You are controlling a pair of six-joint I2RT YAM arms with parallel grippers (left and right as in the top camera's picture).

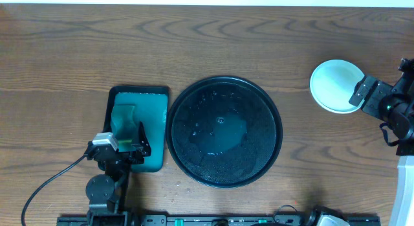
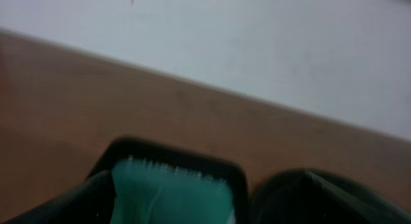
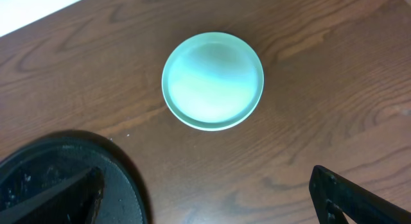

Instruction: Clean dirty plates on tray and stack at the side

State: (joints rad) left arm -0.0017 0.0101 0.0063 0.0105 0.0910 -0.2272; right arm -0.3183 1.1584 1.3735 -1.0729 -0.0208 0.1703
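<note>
Large round black raised-rim tray (image 1: pixel 194 151) sits mid-table, wet. Small round pale mint-green plate (image 3: pixel 212 81) is on bare wood off to its right, well apart; can't tell if more lie under it. Right gripper (image 3: pixel 205 180) is beside the plate, fingers wide apart, holding nothing. Left gripper (image 1: pixel 131 148) is wide open over the dark teal rectangular tray (image 1: pixel 155 103) holding a green sponge (image 1: pixel 123 117).

Overhead looks straight down; right wrist, nearer, shares mint plate (image 1: pixel 333 83) and tray (image 1: pixel 194 103)
</note>
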